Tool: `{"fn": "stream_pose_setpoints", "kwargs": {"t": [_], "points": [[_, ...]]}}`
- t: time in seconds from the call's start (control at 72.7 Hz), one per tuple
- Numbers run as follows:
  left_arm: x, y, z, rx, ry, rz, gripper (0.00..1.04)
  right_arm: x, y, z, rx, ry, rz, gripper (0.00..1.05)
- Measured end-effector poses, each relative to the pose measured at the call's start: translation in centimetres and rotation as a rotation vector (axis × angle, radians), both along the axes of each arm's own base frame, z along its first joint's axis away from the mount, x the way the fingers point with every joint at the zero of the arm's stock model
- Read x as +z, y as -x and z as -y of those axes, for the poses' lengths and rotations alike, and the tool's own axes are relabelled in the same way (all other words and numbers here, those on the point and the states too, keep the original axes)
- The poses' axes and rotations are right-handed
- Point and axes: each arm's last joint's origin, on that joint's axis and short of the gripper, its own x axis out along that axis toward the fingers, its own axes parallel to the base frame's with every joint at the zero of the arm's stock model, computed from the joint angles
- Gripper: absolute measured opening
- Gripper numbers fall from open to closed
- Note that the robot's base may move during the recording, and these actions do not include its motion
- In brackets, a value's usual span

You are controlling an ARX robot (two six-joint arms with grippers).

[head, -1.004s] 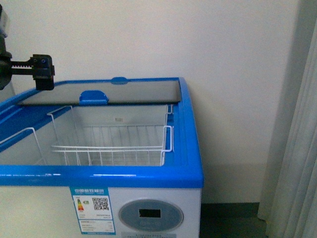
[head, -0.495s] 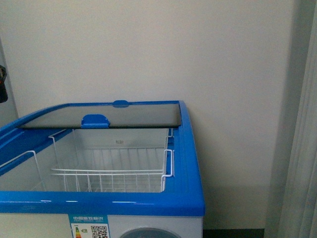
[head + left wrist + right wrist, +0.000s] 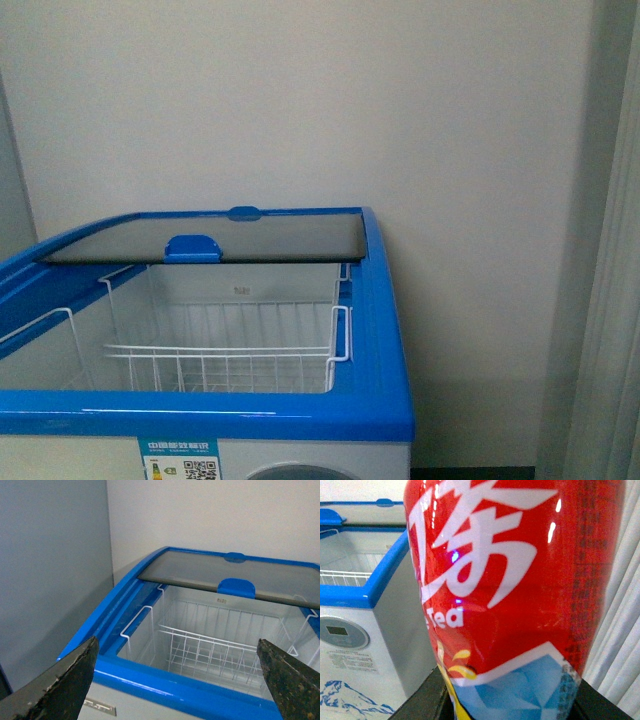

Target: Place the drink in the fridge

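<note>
Right jaws clamp the drink (image 3: 510, 605), a glossy plastic bottle with a red label and white characters. It is held outside the fridge (image 3: 385, 340), off its front corner, not yet over the opening. Left jaws hang wide apart, empty, before the smooth blue rim. The bottle probably needs lifting clear of that rim, then lowering upright into the white wire basket (image 3: 230, 350). Beyond, the glass lid (image 3: 220, 235) sits slid back near a plain wall (image 3: 400, 100).
</note>
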Motion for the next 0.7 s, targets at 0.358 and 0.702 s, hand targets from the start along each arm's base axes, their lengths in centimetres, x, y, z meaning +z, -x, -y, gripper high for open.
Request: {"fn": "stream_pose_setpoints", "kwargs": {"t": [0.358,0.702], "points": [[-5.5,5.3,-0.2,-0.210,-0.026,-0.088,0.64,0.0,0.0,0.0,0.000,0.000,0.000,0.37],[-6.0,6.4,-2.4,-0.189,-0.032,-0.066,0.07,0.0,0.0,0.0,0.000,0.000,0.000,0.37]]}}
